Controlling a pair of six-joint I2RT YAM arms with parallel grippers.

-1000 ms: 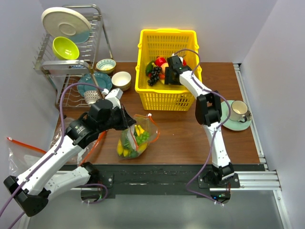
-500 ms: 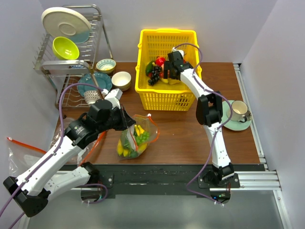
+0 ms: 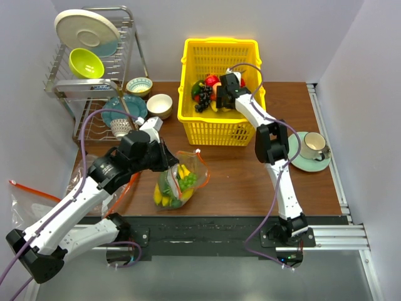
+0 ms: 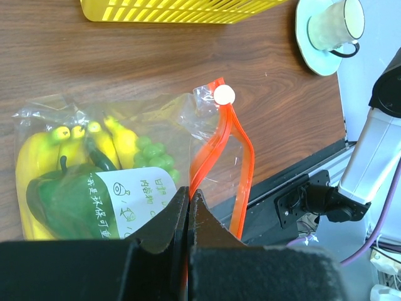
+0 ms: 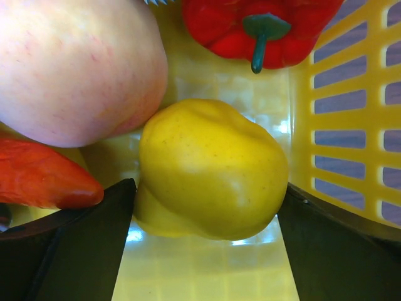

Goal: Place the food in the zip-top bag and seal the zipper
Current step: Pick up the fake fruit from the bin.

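The clear zip-top bag [image 3: 178,183] lies on the table in front of the yellow basket [image 3: 219,130]. In the left wrist view the bag [image 4: 207,110] holds a banana bunch [image 4: 81,141], green grapes [image 4: 153,157] and a green vegetable [image 4: 59,194]. Its orange-red zipper [image 4: 243,150] gapes open, with a white slider [image 4: 224,95] at the far end. My left gripper [image 4: 189,194] is shut on one zipper strip. My right gripper [image 5: 205,188] is down inside the basket, jaws open on either side of a yellow pear-like fruit [image 5: 213,157] that rests on the basket floor.
The basket also holds a red pepper [image 5: 263,25], a pink peach-like fruit [image 5: 69,63] and dark grapes [image 3: 203,97]. A dish rack [image 3: 94,56] and bowls [image 3: 159,103] stand at the back left. A cup on a saucer [image 3: 313,147] sits at the right. A second bag [image 3: 31,200] hangs at the left.
My right gripper has shifted slightly inside the basket and stands around the yellow fruit. The left arm and the bag have barely moved.
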